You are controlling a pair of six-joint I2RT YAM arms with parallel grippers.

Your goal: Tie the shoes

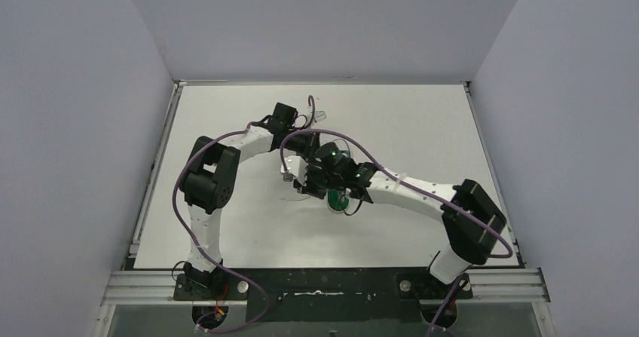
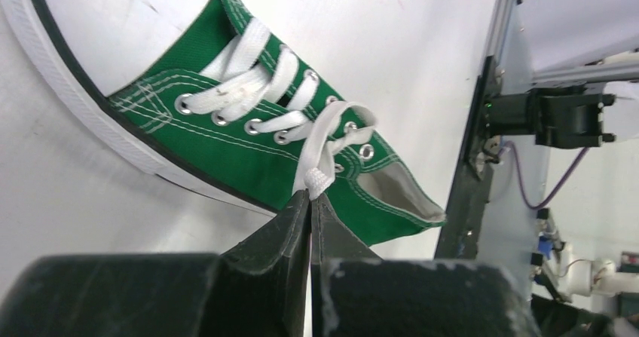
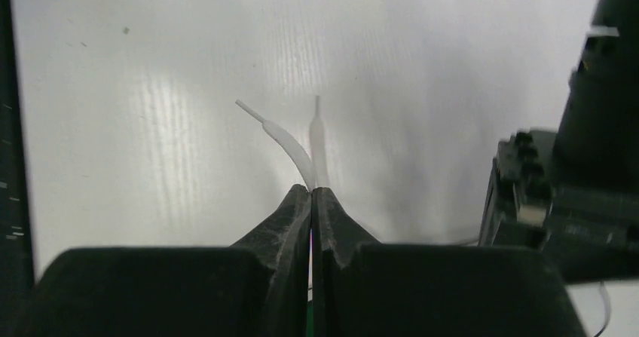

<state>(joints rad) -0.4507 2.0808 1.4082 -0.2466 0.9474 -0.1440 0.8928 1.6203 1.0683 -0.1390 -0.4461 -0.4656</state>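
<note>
1. Plain white table [image 1: 422,126] boxed in by grey walls [image 1: 75,126], with both arms reaching in to meet around the middle. The shoe sits right under the two wrists in the overhead view, so you mostly can't see it from there.
2. Your left gripper [image 2: 310,195] is clenched on a white lace [image 2: 320,145], pinching it just off the side of the shoe [image 2: 226,156]. My read is that it's holding that strand in a slack loop over the top eyelets.
3. The shoe itself is a green canvas low-top with a white toe cap [image 2: 113,20], a white sole [image 2: 45,65] with a dark stripe, and metal eyelets [image 2: 183,105]. It's upright on its sole as far as I can tell. The laces [image 2: 249,81] run flat across, a bit scuffed, and there's no bow in sight. The strands cross near the top eyelets, but I can't tell if that's a real first knot or just overlap.
4. Your right gripper [image 3: 311,194] is squeezed shut too, on what I take to be the other lace end [image 3: 292,145]. Its stiff tip [image 3: 247,109] pokes out past the fingers over bare table. Only a sliver of the shoe is in that wrist view, so I'd guess this arm sits off to the side to draw its strand away from the left one.
5. Judgement call: with one end in each gripper and the two held apart, this looks like the crossing or tightening part, and the bow isn't made yet.
</note>
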